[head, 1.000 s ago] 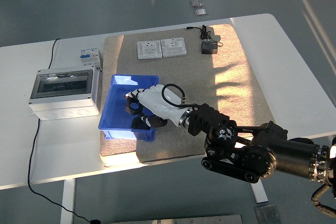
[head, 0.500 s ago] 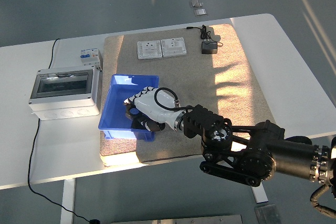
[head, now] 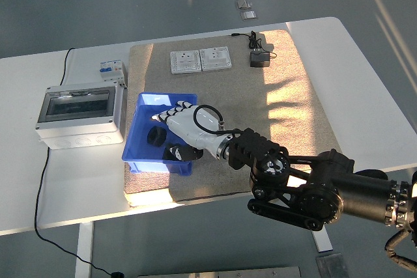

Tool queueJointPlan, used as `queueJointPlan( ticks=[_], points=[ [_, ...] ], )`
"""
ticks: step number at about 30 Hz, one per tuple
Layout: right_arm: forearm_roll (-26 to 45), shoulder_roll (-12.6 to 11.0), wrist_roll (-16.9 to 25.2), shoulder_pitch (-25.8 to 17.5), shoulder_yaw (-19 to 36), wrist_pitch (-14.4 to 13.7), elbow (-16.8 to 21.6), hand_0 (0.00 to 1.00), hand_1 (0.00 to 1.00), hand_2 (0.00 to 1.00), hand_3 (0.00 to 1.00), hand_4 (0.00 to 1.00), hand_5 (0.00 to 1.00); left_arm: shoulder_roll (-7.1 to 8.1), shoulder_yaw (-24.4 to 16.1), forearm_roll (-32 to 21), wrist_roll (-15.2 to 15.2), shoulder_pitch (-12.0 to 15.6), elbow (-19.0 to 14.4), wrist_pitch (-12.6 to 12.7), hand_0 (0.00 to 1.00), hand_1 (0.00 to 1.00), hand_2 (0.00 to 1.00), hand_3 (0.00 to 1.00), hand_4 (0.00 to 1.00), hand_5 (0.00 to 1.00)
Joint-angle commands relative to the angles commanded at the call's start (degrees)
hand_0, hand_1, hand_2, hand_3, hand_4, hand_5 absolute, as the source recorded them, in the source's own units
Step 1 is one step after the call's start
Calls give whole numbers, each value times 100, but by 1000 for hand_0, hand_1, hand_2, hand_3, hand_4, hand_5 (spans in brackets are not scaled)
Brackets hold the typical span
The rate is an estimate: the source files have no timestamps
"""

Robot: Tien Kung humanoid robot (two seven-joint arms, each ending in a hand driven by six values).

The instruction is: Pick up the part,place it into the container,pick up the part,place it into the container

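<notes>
Head view: a white table [head: 365, 76] is seen from above, w/ a beige mat [head: 287, 109] laid over its middle. A blue container [head: 140, 151] sits on the mat's left-front part. The right arm [head: 326, 190] comes in from the lower right, reaching left over the mat. The right hand [head: 189, 125], white w/ black joints, is held over the container's right half, fingers [head: 166, 114] extended and slightly apart toward the container's far-left; nothing is gripped. A black round part [head: 156, 137] lies on the container floor, just left of the hand and apart from it. A second dark part [head: 177, 153] is seen by the container's near wall, under the palm; whether the thumb touches it can't be told.

The left arm isn't in view.

Two white wall sockets [head: 201, 60] lie side by side at the mat's far edge. To their right a small black adapter [head: 259, 60] w/ a thin cable rests on the mat. Left of the mat, on bare table, a grey distribution box [head: 79, 116] w/ a clear lid stands, a circuit breaker [head: 112, 71] just behind its far-right corner. A black cable [head: 42, 180] runs from the box area down over the table's near edge. Sun patches fall across the mat's right side.
</notes>
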Motion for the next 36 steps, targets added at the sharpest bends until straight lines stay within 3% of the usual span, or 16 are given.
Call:
queueJointPlan(
  ticks=[1, 2, 5, 9, 13, 14, 18, 20, 21, 26, 27, 32, 33, 36],
  points=[
    [21, -15, 23, -11, 32, -109, -2, 989, 907, 904, 926, 575, 223, -1, 16, -18, -4, -4, 0, -1, 690, 690, 720, 570, 468, 609],
    [51, -33, 45, -28, 74, -211, 1, 995, 916, 911, 945, 706, 175, -2, 30, -31, -8, -7, 0, -2, 691, 690, 721, 573, 466, 609],
    [282, -144, 144, -127, 311, -566, 44, 995, 916, 911, 945, 706, 175, -7, 70, -60, -19, -19, 0, -12, 691, 690, 721, 573, 466, 609],
    [789, -461, 461, -425, 811, -1075, 228, 971, 895, 898, 927, 702, 170, -15, 147, -100, -49, -34, 0, -19, 691, 690, 721, 577, 463, 610],
    [1504, -848, 1035, -847, 1378, -1609, 442, 971, 895, 898, 927, 702, 170, 25, 541, -478, -124, -4, 0, -8, 691, 690, 721, 577, 463, 610],
    [1739, -940, 1236, -969, 1551, -1748, 485, 863, 805, 841, 889, 619, 231, 37, 686, -609, -159, 7, 0, -3, 691, 690, 728, 589, 460, 610],
    [2612, -1223, 2040, -1461, 2237, -2199, 608, 863, 805, 841, 889, 619, 231, 49, 1170, -959, -251, 34, 0, 8, 691, 690, 728, 589, 460, 610],
    [3025, -1323, 2418, -1691, 2562, -2227, 656, 863, 805, 841, 889, 619, 231, 51, 1308, -1064, -270, 51, 0, 5, 691, 690, 728, 589, 460, 610],
    [3249, -1372, 2621, -1829, 2743, -2227, 686, 740, 688, 736, 721, 620, 260, 52, 1358, -1107, -275, 59, 0, 4, 693, 692, 738, 628, 455, 620],
    [4228, -1501, 3430, -2475, 3546, -2224, 846, 740, 688, 736, 721, 620, 260, 50, 1425, -1175, -264, 86, 0, -9, 693, 692, 738, 628, 455, 620],
    [4460, -1505, 3599, -2625, 3728, -2208, 868, 686, 593, 682, 665, 618, 262, 48, 1418, -1173, -260, 95, 0, -18, 694, 692, 719, 663, 458, 618],
    [5366, -1452, 4259, -3284, 4444, -2049, 896, 686, 593, 682, 665, 618, 262, 49, 1237, -987, -180, 128, 0, -96, 694, 692, 719, 663, 458, 618],
    [5537, -1438, 4380, -3409, 4575, -2023, 895, 650, 487, 659, 651, 627, 271, 49, 1206, -959, -167, 134, 0, -104, 694, 689, 686, 636, 460, 612],
    [5985, -1385, 4635, -3679, 4877, -1962, 898, 650, 487, 659, 651, 627, 271, 36, 1028, -775, -100, 150, 0, -117, 694, 689, 686, 636, 460, 612]
  ],
)
